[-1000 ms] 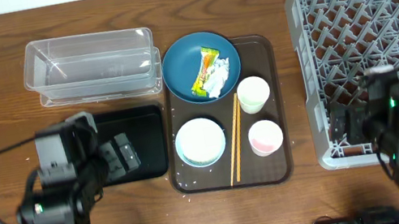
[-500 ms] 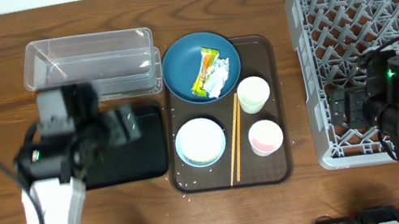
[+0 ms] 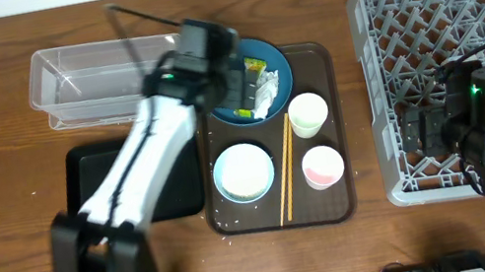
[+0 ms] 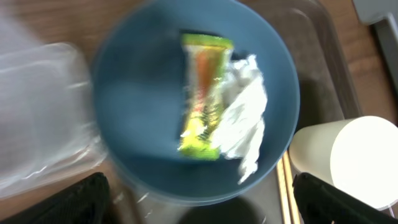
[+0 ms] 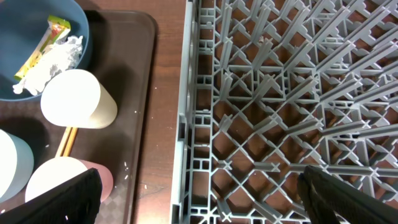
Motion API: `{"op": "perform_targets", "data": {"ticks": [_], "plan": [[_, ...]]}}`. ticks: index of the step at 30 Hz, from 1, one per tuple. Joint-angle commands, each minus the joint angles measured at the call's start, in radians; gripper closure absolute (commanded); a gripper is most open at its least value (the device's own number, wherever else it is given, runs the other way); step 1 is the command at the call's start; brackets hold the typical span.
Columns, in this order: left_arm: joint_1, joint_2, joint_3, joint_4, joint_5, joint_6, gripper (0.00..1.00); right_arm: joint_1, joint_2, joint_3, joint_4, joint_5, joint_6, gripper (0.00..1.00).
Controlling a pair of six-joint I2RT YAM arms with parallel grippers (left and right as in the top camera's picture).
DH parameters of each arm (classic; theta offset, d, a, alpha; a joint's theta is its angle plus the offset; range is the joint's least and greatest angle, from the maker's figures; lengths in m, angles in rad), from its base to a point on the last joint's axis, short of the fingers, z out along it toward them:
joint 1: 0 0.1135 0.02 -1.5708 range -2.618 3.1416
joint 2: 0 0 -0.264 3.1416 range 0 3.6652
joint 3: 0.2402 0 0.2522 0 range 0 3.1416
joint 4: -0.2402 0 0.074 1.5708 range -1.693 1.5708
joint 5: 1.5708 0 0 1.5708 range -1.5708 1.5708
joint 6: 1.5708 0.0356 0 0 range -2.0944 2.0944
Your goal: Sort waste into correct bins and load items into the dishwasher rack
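The dark-blue plate (image 3: 275, 58) lies at the back of the brown serving tray (image 3: 342, 200). It holds the yellow-green wrapper (image 4: 202, 93) and crumpled white tissue (image 4: 245, 121). My left gripper (image 3: 229, 84) hovers open over the plate's near rim (image 4: 199, 205) and holds nothing. The white cup (image 3: 307, 115), pink-inside cup (image 3: 323, 166), light-blue bowl (image 3: 243, 172) and chopsticks (image 3: 284, 174) rest on the tray. My right gripper (image 3: 418, 140) is open and empty over the left edge of the grey rack (image 3: 462, 17), shown in the right wrist view (image 5: 199, 199).
The clear tub (image 3: 102, 76) stands at the back left. The black tray (image 3: 88, 168) lies in front of it, crossed by my left arm. A few white rice grains (image 5: 127, 165) lie on the brown tray near its front edge.
My left arm has swung from over the black tray up and right to the blue plate. The right arm rose a little earlier and has stayed still since.
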Motion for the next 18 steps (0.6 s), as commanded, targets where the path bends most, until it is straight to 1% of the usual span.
{"op": "perform_targets", "data": {"ticks": [1,5,9,11,12,14,15,16,18], "plan": [[-0.048,0.086,0.018,0.051,-0.002,0.018,0.08,-0.004,0.000,0.020,-0.010,0.005,0.010,0.01],[-0.072,0.174,0.018,0.094,-0.001,0.017,0.22,-0.004,0.000,0.020,-0.016,0.005,0.010,0.01],[-0.089,0.230,0.018,0.104,-0.001,0.017,0.41,-0.004,0.000,0.020,-0.016,0.005,0.010,0.01],[-0.093,0.246,0.018,0.104,-0.002,0.017,0.54,-0.004,0.000,0.020,-0.016,0.005,0.010,0.01],[-0.094,0.248,0.018,0.103,-0.002,0.017,0.64,-0.004,0.000,0.020,-0.016,0.005,0.010,0.01],[-0.094,0.249,0.018,0.103,-0.002,0.017,0.80,-0.004,0.000,0.020,-0.016,0.005,0.010,0.01],[-0.094,0.245,0.019,0.103,-0.002,0.017,0.89,-0.004,0.000,0.020,-0.016,0.005,0.010,0.01],[-0.094,0.240,0.019,0.099,-0.002,0.017,0.94,-0.004,0.000,0.020,-0.016,0.006,0.010,0.01],[-0.094,0.217,0.019,0.090,-0.002,0.017,0.94,-0.004,0.000,0.020,-0.016,0.006,0.010,0.01]]}}
